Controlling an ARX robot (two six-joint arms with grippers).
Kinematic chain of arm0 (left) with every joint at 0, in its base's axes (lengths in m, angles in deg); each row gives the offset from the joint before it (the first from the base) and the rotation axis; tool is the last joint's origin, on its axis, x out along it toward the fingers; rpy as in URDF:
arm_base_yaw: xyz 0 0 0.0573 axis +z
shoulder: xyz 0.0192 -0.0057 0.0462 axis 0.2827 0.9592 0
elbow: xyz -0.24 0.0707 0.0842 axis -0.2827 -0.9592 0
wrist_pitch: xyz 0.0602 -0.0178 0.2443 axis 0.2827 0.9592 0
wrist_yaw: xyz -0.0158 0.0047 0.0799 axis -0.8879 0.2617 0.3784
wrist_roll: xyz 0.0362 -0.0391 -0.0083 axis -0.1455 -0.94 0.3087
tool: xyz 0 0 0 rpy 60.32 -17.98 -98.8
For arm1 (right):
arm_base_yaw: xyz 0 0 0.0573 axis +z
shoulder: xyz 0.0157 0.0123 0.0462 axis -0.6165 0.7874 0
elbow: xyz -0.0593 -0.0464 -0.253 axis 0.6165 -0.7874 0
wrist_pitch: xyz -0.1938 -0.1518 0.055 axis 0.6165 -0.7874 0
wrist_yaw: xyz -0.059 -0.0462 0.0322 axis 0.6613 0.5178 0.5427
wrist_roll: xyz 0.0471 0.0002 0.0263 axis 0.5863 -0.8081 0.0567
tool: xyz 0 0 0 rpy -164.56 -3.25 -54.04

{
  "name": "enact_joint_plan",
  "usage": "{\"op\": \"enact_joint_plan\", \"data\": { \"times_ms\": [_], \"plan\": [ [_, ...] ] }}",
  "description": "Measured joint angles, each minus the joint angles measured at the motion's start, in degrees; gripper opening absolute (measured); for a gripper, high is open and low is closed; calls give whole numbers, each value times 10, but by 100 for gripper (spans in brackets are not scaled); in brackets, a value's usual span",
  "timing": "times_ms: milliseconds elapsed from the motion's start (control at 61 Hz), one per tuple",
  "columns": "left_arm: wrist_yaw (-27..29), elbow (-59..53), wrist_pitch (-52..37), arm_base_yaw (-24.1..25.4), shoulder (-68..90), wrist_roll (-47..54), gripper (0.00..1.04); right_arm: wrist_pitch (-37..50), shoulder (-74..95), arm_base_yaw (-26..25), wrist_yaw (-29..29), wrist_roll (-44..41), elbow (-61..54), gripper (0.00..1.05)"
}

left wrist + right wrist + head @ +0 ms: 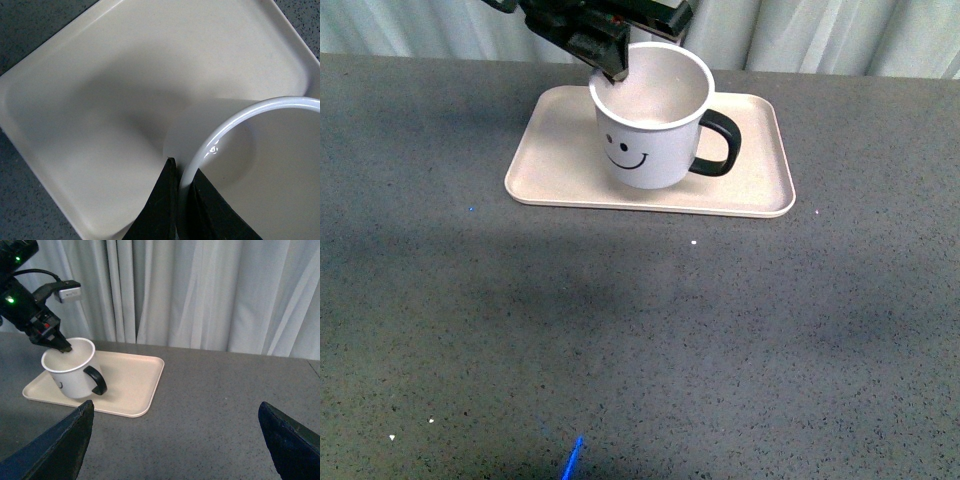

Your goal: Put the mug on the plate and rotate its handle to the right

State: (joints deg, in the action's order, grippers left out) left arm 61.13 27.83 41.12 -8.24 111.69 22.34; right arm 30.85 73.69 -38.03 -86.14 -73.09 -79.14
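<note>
One mug [650, 130] is all I have to watch, and it is lined up with the plate [555, 170], over about the plate's middle in the front view. It is white and open side up, with its black smiley face [625, 155] turned toward the robot. The handle [720, 143] sticks out to the robot's right, over the plate's bare surface and short of the right rim. From the right wrist view the mug looks slightly tilted, and I cannot tell whether its base is fully down.

My left hand [617, 72] reaches in from the far side and is clamped on the mug's rim, at the far-left part of it, roughly opposite the handle. The left wrist view shows this close up: two black fingers [162, 200] pinch the thin white wall, one outside the mug and one inside, with the rim running up between them and pale plate behind.

My right hand [175, 407] is spread wide, holding nothing. Its two dark fingers [65, 445] frame the edges of the right wrist view, and it hangs over the grey speckled tabletop [640, 340], well apart from the mug and plate on the handle side. A pale curtain [200, 290] closes off the far edge of the tabletop.
</note>
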Motion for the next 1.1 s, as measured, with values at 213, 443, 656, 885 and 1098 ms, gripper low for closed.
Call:
{"op": "enact_joint_plan", "data": {
  "times_ms": [213,443,656,885,1098],
  "plan": [
    [2,103,52,-5,69,8,2,0,0,0,0,0,0,96],
    [5,193,93,-3,127,13,2,0,0,0,0,0,0,96],
    [2,222,103,0,149,16,2,0,0,0,0,0,0,96],
    [2,223,107,-1,154,25,2,0,0,0,0,0,0,95],
    [-1,223,106,-4,154,27,12,0,0,0,0,0,0,95]
  ]
}}
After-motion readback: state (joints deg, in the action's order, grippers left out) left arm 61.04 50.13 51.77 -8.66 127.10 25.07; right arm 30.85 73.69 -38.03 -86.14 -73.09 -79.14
